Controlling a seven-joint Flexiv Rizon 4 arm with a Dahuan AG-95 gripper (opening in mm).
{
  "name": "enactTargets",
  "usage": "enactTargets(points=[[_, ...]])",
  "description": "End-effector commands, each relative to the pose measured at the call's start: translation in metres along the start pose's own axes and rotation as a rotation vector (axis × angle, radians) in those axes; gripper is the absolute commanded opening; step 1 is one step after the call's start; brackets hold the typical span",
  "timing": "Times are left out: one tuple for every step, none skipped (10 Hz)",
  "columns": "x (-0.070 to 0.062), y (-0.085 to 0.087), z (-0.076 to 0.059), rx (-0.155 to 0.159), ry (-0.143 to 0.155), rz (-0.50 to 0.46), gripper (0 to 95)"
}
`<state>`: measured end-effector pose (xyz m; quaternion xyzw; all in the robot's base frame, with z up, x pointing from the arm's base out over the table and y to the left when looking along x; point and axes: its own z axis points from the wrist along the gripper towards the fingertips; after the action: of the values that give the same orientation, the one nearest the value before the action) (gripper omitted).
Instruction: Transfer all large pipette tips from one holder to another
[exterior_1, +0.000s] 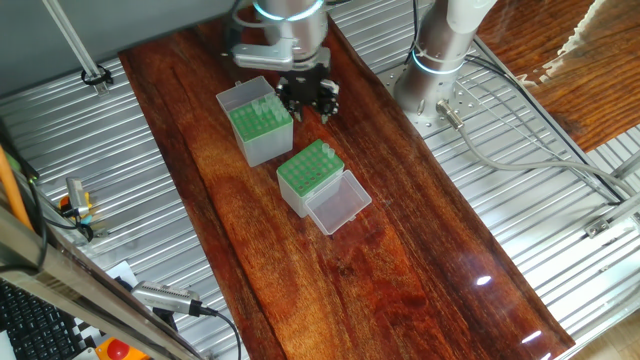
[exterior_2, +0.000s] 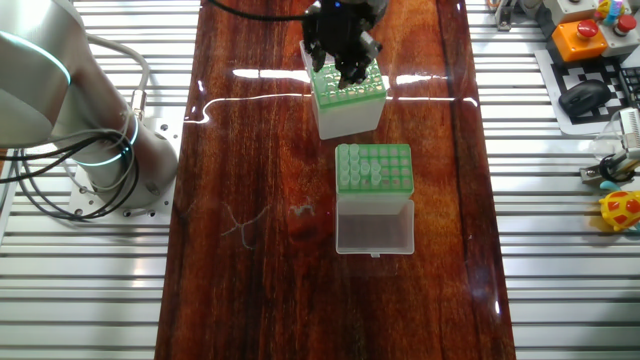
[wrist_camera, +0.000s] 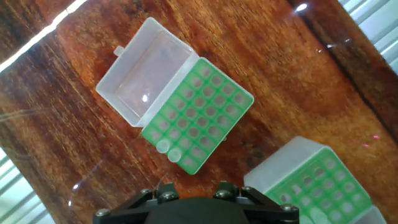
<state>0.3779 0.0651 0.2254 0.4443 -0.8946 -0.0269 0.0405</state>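
Several slender translucent pipette tips (exterior_2: 371, 172) remain in the whitish clear-lidded box (exterior_2: 374, 169) mid-table, while the black hand (exterior_2: 343, 55), grip state indeterminate, hovers over the grey-sided green-topped box (exterior_2: 349, 98); transfer unfinished.

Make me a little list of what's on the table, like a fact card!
table: dark wooden board on ribbed metal
clear-lid box: green rack, lid open flat beside it
tips: a few whitish ones standing in that rack
grey box: green rack, near the robot's base
gripper: black, over the grey box; cannot tell whether it is open or holding anything
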Motion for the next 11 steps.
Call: enactTargets(points=[[-0.001, -0.001, 0.001, -0.009, 0.01, -0.104, 38.0], [-0.003, 0.0, 0.002, -0.012, 0.009, -0.165, 38.0], [-0.01, 0.005, 0.01, -0.014, 0.008, -0.217, 57.0], [-0.016, 0.01, 0.019, -0.015, 0.009, -0.256, 57.0], [-0.02, 0.009, 0.03, -0.017, 0.008, -0.31, 57.0], [-0.02, 0.005, 0.04, -0.022, 0.008, -0.359, 57.0], [-0.019, 0.003, 0.047, -0.02, 0.014, -0.383, 57.0], [-0.019, 0.002, 0.048, -0.022, 0.013, -0.384, 57.0], [-0.019, 0.002, 0.048, -0.025, 0.006, -0.382, 57.0], [-0.019, 0.002, 0.048, -0.025, -0.001, -0.372, 57.0], [-0.019, 0.002, 0.048, -0.025, -0.006, -0.371, 57.0]])
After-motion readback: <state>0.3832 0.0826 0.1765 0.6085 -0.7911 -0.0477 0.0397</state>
